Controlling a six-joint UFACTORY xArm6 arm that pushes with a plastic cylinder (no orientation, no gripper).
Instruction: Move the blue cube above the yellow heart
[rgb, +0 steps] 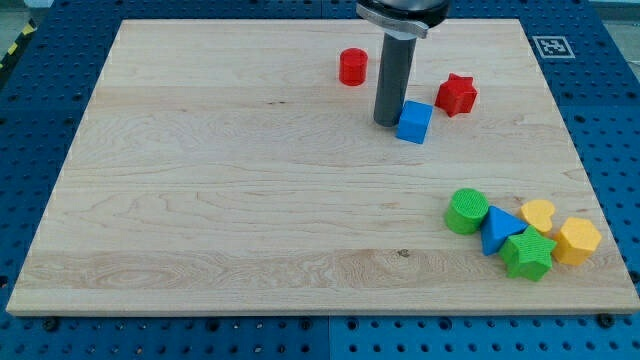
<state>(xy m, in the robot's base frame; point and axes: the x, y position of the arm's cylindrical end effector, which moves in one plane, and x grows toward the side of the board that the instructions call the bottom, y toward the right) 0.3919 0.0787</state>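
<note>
Upper centre: our bare, jawless tip (386, 122) touches the blue cube (414, 122); an off-centre push could veer it from the yellow heart (538, 214).

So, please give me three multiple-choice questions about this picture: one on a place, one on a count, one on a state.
1. Where is the blue cube relative to my tip?
A. at its right in the view
B. at its left in the view
C. far below it

2. How many red blocks are on the board?
A. one
B. two
C. three

3. The yellow heart is
A. alone
B. in a cluster of blocks
C. off the board

Answers: 1 A, the cube sits right beside the tip. 2 B, a red cylinder and a red star. 3 B, the blue triangle and green star crowd it.
</note>
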